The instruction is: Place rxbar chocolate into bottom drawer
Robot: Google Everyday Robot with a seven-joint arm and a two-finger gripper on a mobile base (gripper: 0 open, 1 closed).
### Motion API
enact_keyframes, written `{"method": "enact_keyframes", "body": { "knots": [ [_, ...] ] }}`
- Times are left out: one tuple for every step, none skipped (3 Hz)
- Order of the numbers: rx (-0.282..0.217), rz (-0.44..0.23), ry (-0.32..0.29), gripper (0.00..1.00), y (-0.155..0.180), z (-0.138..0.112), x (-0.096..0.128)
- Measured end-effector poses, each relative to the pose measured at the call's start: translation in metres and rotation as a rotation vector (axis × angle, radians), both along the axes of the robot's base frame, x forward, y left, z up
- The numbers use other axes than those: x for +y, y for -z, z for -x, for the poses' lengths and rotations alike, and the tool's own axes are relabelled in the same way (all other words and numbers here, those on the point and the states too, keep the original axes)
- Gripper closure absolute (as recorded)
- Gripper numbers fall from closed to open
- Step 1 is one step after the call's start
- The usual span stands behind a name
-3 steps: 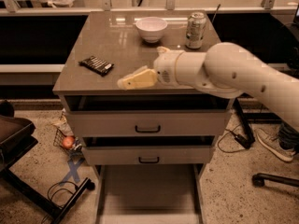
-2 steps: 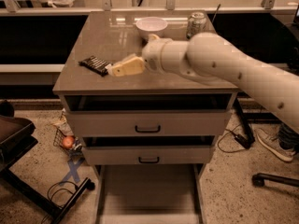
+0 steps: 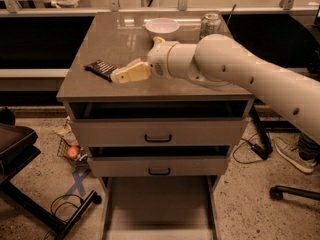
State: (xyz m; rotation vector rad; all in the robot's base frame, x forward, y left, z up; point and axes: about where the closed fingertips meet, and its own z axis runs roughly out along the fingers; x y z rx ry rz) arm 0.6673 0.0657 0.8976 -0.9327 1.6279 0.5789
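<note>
Shifted left since a second ago: gripper (image 3: 118,76), now against rxbar chocolate (image 3: 101,68), left-centre of frame; opening cannot be told. Lower centre: bottom drawer (image 3: 157,204), pulled out, bar not yet in. Pickup and placing outstanding. Brown cabinet top (image 3: 125,41); upper centre, white bowl (image 3: 162,28), soda can (image 3: 210,24). Speckled floor (image 3: 40,194).

On the counter (image 3: 107,41) the rxbar chocolate (image 3: 101,68) lies at 9 o'clock, with the gripper (image 3: 120,76) just beside it at its 4 o'clock. A bowl (image 3: 162,28) sits at 12, a soda can (image 3: 210,24) at 1. The bottom drawer (image 3: 159,204) juts forward below.
</note>
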Motion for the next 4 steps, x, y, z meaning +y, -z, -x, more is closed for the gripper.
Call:
{"method": "enact_keyframes", "body": {
  "knots": [
    [0.003, 0.049, 0.006, 0.0, 0.008, -0.006, 0.017],
    [0.016, 0.138, 0.015, 0.0, 0.021, -0.02, 0.039],
    [0.041, 0.198, -0.005, 0.0, 0.039, -0.035, 0.067],
    [0.076, 0.208, -0.016, 0.0, 0.051, -0.044, 0.085]
  ]
}}
